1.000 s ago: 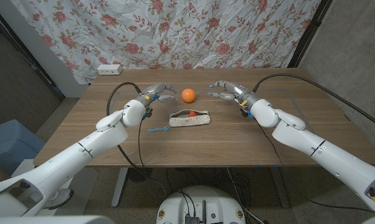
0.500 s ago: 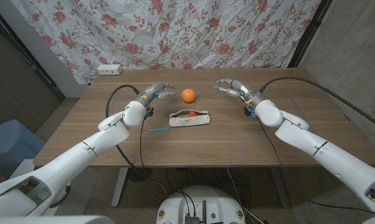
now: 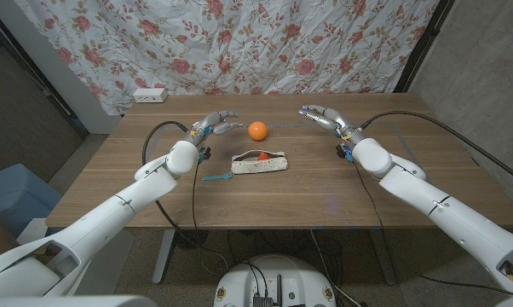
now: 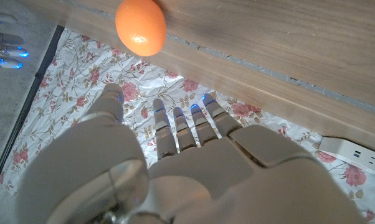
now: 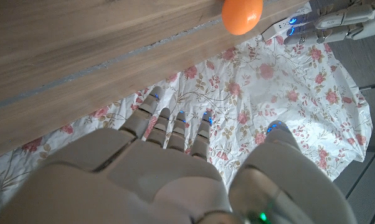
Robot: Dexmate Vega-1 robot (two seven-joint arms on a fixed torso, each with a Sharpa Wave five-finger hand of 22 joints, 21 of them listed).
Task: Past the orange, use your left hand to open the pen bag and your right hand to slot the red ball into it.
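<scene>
Looking over the scene, biggest stuff first:

table (image 3: 367, 183): one wooden top, wide bare stretches seen on both sides of the bag and toward the near edge; far edge backed by a flowered curtain (image 3: 265, 43).

left hand (image 3: 216, 125): raised near the far edge, just to the robot's left of the orange, not touching it; fingers spread and nothing held. In the left wrist view the hand (image 4: 175, 168) is seen from the palm side, so the palm is visible.

right hand (image 3: 323, 117): up by the far edge, well apart from the orange on the other side; fingers loosely extended, nothing gripped. Palm visible in the right wrist view too (image 5: 169, 174).

pen bag (image 3: 259, 162): one, lying mid-table on the near side of the orange, mouth seen open at the top. A blue strap (image 3: 216, 176) trails off its left end.

power strip (image 3: 149, 95): one white one, at the far left corner.

orange (image 3: 256, 130): one, between the two hands.

red ball (image 3: 262, 156): one, sitting in the bag's mouth, only partly seen; how deep it sits can't be told.
</scene>
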